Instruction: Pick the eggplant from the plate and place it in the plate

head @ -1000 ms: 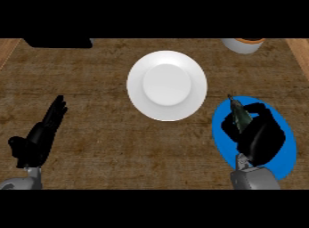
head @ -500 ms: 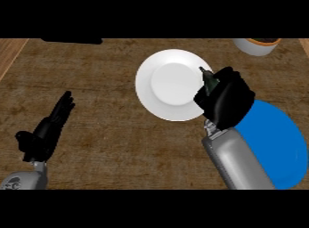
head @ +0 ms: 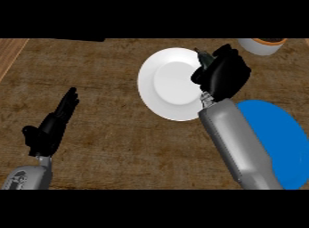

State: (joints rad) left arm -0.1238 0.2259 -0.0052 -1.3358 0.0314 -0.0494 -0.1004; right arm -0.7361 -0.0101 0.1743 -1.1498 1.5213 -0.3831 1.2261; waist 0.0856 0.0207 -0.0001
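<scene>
We've got our right hand [head: 222, 73] curled round the eggplant [head: 202, 56], its tip poking out beyond the fingers, with the white plate's [head: 158, 100] centre just off to the hand's left.

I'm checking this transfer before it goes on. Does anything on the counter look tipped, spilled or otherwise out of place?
Nothing stands out. The white plate and blue plate lie flat on the counter. The right hand is curled round the eggplant over the white plate's right rim. The left hand rests open at lower left.
</scene>
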